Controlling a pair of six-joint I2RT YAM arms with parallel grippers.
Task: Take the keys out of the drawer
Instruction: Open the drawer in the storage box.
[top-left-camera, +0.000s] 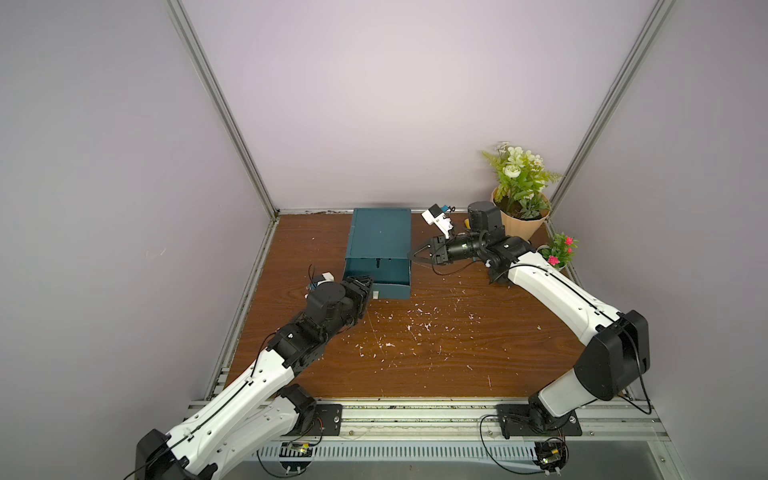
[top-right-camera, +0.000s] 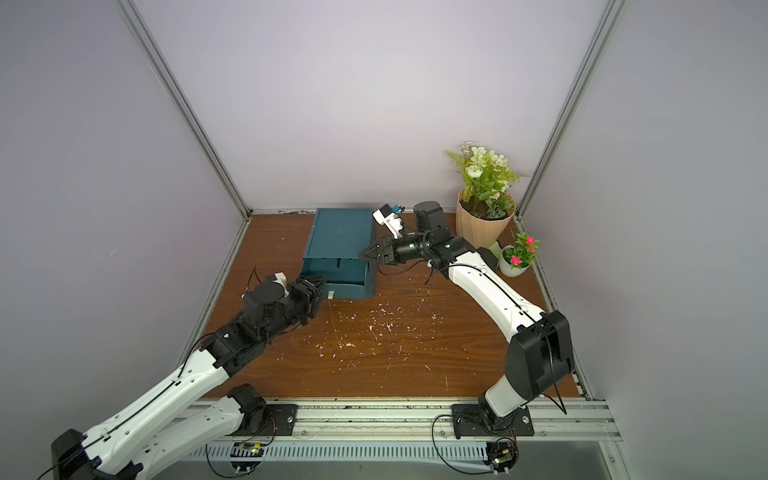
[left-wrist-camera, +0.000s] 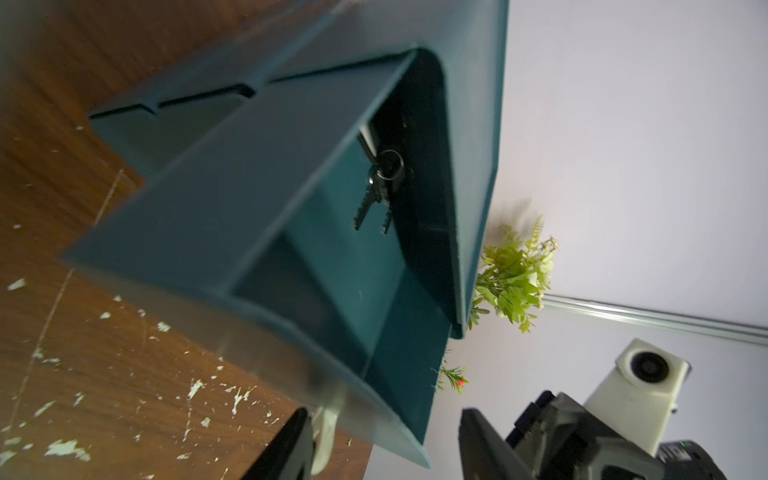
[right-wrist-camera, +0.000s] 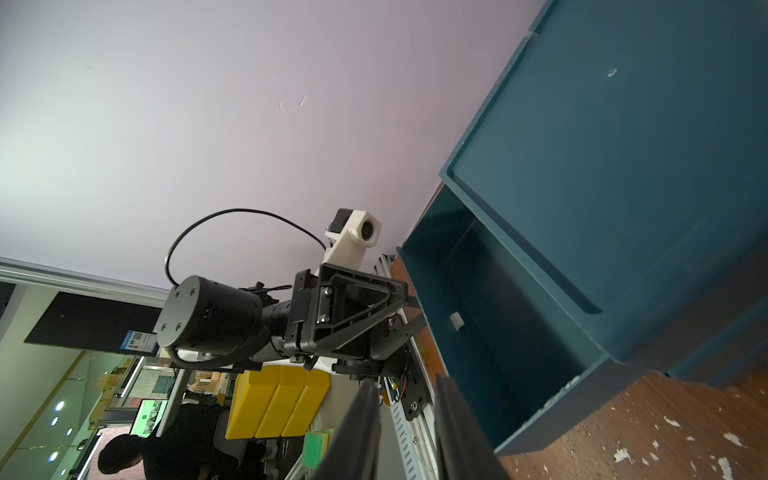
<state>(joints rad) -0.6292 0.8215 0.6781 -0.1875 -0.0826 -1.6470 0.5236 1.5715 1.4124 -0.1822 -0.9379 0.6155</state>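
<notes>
- Looking down in both top views, I hold my left fingers (top-left-camera: 360, 287) at the front corner of the drawer (top-left-camera: 388, 291) on my left side. The drawer stands partway out of the teal cabinet (top-left-camera: 380, 232) on the tabletop (top-left-camera: 415, 353).
- A small white tab (top-left-camera: 375, 295) on the drawer front sits just beside those fingertips. From up here I cannot tell how wide they stand.
- My right fingers (top-right-camera: 372, 253) lie sideways at the cabinet's front edge on my right side, above the drawer's side wall. They are parted in a narrow V with nothing between them.
- A potted plant (top-left-camera: 519, 195) with white flowers stands in the far corner behind my right arm.
- In the left wrist view, my left fingers (left-wrist-camera: 291, 449) are spread wide, one to each side of the drawer front's corner, and pinch nothing.
- The white tab (left-wrist-camera: 328, 419) hangs just beside one of them, and I cannot tell whether they touch.
- The keys (left-wrist-camera: 380, 187), a small bunch on a silver ring, lie on the drawer floor. They sit deep inside, at the shadowed mouth of the cabinet, well apart from my fingers.
- In the right wrist view, my right fingers (right-wrist-camera: 361, 424) stand apart with a clear gap and hold nothing. They are just beside the drawer's outer side wall (right-wrist-camera: 519, 374).
- My left fingers (right-wrist-camera: 353, 307) show across the drawer, at its front.
</notes>
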